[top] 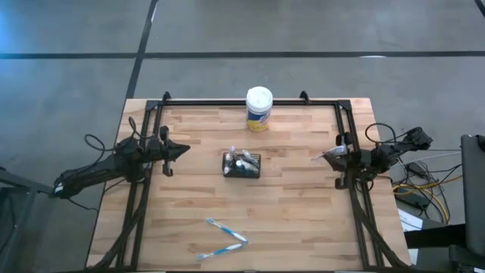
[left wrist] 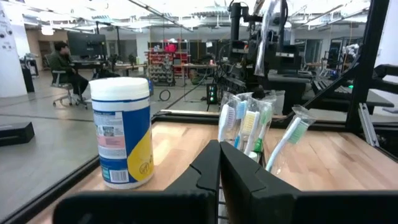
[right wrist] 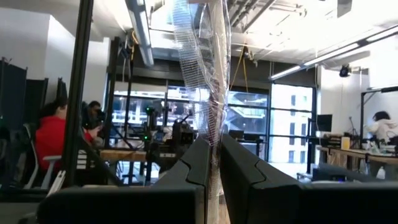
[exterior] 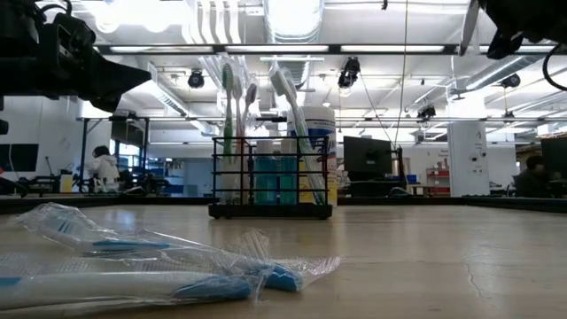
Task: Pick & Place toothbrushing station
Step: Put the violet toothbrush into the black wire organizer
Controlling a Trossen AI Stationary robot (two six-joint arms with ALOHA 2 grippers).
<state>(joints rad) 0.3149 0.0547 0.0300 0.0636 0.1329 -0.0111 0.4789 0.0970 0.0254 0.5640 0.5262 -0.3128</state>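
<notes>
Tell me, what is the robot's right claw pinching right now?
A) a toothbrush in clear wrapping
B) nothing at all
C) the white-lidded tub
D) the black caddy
A: the right gripper is shut on a wrapped toothbrush, whose crinkled clear packaging sticks out from between its fingers; from above, the pale wrapper shows at that gripper's tip.

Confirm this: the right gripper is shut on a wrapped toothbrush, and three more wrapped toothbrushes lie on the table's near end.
Not three: the high view shows two wrapped toothbrushes lying there. The right gripper is indeed shut on a wrapped toothbrush.
</notes>
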